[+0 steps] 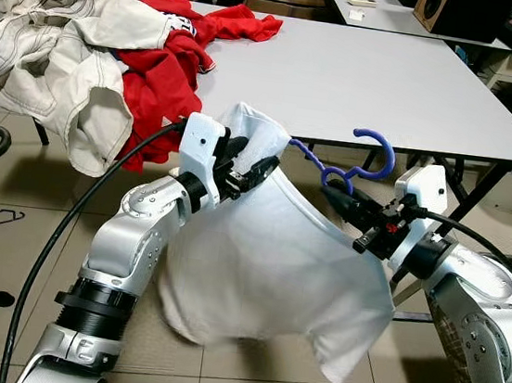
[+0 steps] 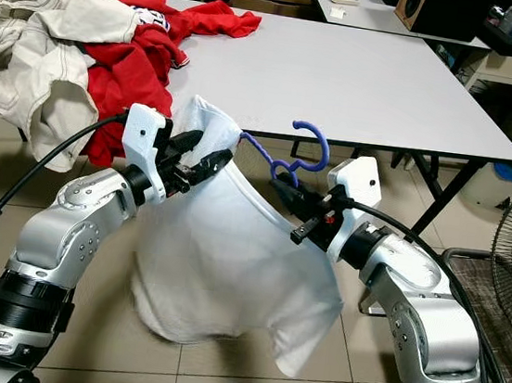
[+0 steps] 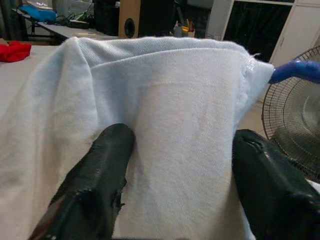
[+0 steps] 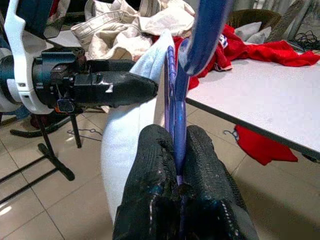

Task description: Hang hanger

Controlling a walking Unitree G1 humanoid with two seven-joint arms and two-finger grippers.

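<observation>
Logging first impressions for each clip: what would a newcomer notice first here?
A white shirt hangs in mid-air between the two arms, in front of the grey table. The left hand is open around the shirt's upper edge, while the right hand is shut on a blue hanger whose hook curls upward. Behind, on the table's left end, lies a heap of red clothes and cream clothes.

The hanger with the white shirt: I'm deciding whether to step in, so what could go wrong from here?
1. The white shirt sits bunched on one end of the blue hanger; it may slide off.
2. The right gripper pinches only the thin neck, so the hanger could twist.
3. The left gripper is open, so the cloth may slip free.
</observation>
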